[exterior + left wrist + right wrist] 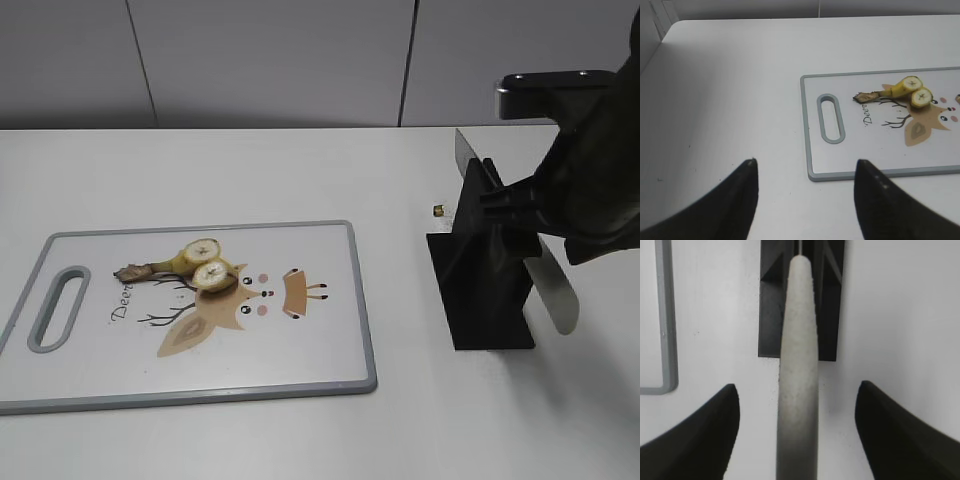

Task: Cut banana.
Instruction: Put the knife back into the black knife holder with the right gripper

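My left end effector (805, 200) hangs high over the counter's left part, fingers spread wide, holding nothing. My right end effector (797, 440) hovers near the counter's right edge, fingers (700, 435) parted.

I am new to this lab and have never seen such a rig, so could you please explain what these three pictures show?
It is a robot with two arms, each ending in a two-fingered end effector. One picture is taken from in front of the table. The other two come from cameras on the wrists, looking out between the fingers.

On the table lies a cutting board with a deer drawing. On it is a banana, already cut in two. To the right is a black stand with a knife resting in it.

The left end effector is open and empty, short of the board. The right end effector has its fingers on either side of the knife handle. Gaps show on both sides, so it does not seem to grip the handle.
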